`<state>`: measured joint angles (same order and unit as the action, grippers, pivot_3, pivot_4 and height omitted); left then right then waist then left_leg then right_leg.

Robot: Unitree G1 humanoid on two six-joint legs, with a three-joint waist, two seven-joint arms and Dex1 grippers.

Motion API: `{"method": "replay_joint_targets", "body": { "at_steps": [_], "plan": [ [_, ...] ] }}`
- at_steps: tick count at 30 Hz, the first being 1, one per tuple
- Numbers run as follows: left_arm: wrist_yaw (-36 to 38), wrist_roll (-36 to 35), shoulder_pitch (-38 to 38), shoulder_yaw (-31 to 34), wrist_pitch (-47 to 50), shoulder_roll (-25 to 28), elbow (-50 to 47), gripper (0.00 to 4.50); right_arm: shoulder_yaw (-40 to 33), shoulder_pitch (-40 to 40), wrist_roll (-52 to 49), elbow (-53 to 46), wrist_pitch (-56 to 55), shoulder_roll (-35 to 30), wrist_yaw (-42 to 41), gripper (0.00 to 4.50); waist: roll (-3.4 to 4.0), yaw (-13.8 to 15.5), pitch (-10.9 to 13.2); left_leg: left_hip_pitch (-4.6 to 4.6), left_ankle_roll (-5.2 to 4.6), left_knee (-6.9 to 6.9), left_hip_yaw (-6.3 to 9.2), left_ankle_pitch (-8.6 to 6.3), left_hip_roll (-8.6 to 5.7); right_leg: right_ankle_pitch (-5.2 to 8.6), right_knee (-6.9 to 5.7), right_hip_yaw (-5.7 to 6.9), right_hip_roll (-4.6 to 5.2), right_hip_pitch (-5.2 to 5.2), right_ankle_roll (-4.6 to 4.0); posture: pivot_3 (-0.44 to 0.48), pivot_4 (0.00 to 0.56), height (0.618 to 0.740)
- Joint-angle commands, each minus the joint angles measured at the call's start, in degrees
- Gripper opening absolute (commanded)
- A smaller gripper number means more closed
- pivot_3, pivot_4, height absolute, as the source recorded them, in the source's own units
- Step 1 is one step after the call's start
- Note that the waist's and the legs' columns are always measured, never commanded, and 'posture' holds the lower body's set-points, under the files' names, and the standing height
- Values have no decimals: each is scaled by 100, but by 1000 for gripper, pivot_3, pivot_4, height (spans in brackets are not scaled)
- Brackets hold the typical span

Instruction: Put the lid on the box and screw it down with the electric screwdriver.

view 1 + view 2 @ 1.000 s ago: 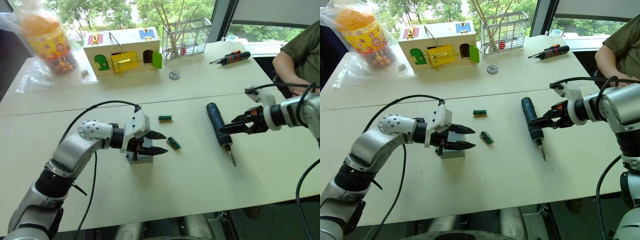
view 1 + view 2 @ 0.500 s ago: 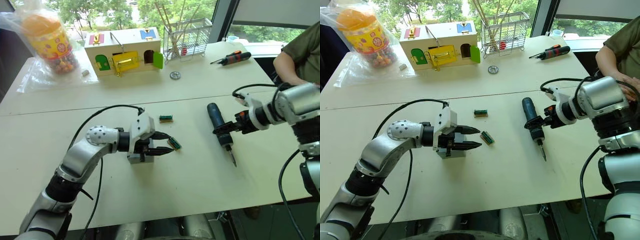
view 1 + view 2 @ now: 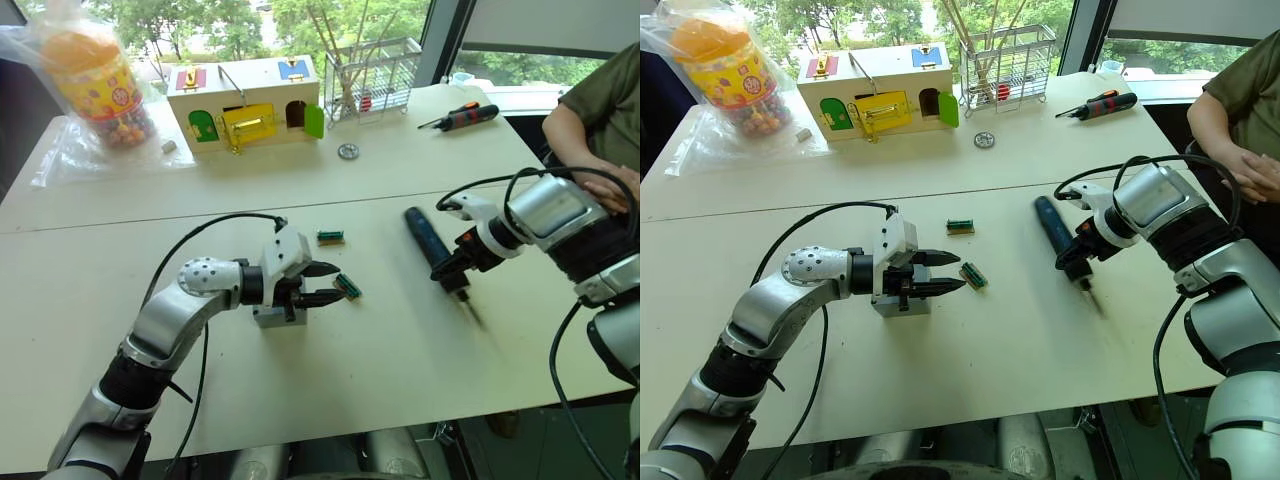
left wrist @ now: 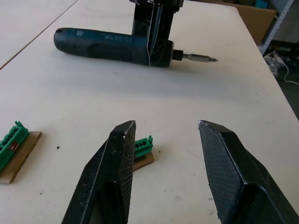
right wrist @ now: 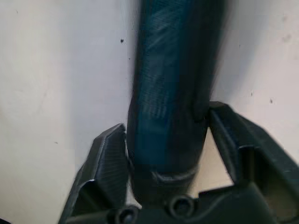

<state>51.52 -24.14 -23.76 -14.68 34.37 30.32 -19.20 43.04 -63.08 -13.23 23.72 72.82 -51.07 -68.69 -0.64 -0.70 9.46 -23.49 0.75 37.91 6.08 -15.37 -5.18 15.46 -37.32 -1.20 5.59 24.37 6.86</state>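
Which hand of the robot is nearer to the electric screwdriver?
The right hand: its fingers sit on both sides of the electric screwdriver. The left hand is well away, above the grey box.

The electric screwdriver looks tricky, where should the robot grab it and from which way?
Probably around the thick dark blue body of the electric screwdriver, not the thin metal bit at its tip. It lies flat on the table, so coming down from above with a finger on each long side fits best. The right gripper already straddles the body near the bit end that way.
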Motion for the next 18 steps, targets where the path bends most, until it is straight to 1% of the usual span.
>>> {"method": "replay_joint_targets", "body": {
  "at_steps": [1,5,8,10,12,14,15,16,18],
  "plan": [
    [-47,12,4,144,-99,22,-187,2151,113,230,109,67,-7,135,-124,1778,-7,2,-6,0,0,0,0,0,0,0,0,0,0,-1,0,0,150,740],
    [-26,-80,-25,289,-134,38,-84,2151,-155,217,218,135,22,174,-117,1778,-13,7,-11,1,0,3,1,0,0,0,0,0,0,-4,0,0,150,740],
    [73,-178,-94,503,-121,98,80,2151,-830,-260,236,752,65,508,160,1778,-13,-32,-11,1,0,3,2,0,0,0,0,0,0,-5,0,0,150,740],
    [179,-268,-140,699,-85,184,186,2151,-1459,-714,103,1131,109,730,314,1778,-5,-59,-6,3,1,3,-2,0,1,0,-3,-6,0,-1,0,0,150,740],
    [288,-483,-223,971,23,270,297,2151,-2349,-1138,-108,1416,139,907,669,1778,18,-54,8,-4,3,-2,-10,1,1,0,-13,-12,0,20,0,0,150,740],
    [253,-899,-411,1409,208,229,455,2151,-3351,-1437,-394,1485,156,1073,1109,1778,27,-29,13,-25,7,-10,-11,4,1,0,-18,-11,0,48,0,0,150,740],
    [186,-1045,-537,1603,282,209,551,2151,-4000,-1468,-563,1337,-153,1230,1540,1778,26,-21,13,-55,12,-6,-10,7,1,0,-30,-9,0,82,0,0,150,740],
    [175,-1205,-663,1743,413,224,617,2151,-4753,-1466,-733,1132,-468,1444,2146,1778,23,-13,13,-91,14,6,-5,8,1,0,-47,-4,1,113,0,0,150,740],
    [243,-1429,-794,1903,620,310,654,2151,-5888,-1291,-956,510,-1214,1925,3222,1778,23,1,13,-95,17,14,10,9,-2,0,-62,14,5,115,0,0,150,740]
  ]
}}
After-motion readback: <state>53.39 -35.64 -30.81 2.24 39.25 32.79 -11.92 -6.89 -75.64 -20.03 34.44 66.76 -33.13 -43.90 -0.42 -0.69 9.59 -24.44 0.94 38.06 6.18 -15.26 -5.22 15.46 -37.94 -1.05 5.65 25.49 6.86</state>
